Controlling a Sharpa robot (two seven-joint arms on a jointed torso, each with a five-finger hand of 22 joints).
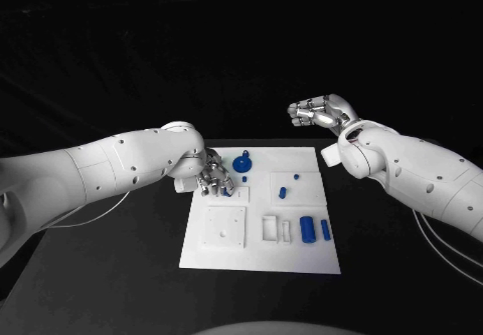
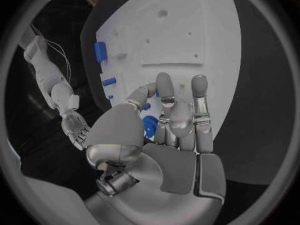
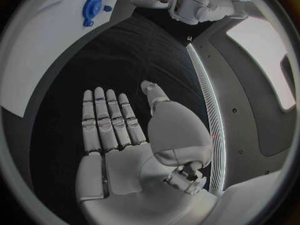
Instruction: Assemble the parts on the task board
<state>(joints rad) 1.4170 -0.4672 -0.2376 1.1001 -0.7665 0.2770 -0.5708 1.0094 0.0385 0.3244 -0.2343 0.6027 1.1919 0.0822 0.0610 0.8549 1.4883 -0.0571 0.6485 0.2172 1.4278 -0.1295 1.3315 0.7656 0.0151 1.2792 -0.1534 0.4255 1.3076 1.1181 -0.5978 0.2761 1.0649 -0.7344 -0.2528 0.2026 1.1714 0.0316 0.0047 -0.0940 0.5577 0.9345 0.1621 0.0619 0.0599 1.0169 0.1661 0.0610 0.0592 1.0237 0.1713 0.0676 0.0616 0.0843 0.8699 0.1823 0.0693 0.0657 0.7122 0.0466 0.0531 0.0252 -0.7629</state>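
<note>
No legible text, label, brand, number or sign appears on the white rectangular task board (image 1: pixel 259 255) or on the matte black table (image 1: pixel 111 279).

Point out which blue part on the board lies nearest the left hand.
The small blue part right at the left hand's fingertips. The blue cylinders lie at the near right.

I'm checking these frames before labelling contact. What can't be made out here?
- Head view: whether the left hand touches the task board; its own fingers cover the spot beneath.
- Left wrist view: the round blue part is mostly hidden behind that hand's fingers.
- Head view: the small blue pin is too small to tell whether it stands in a hole.
</note>
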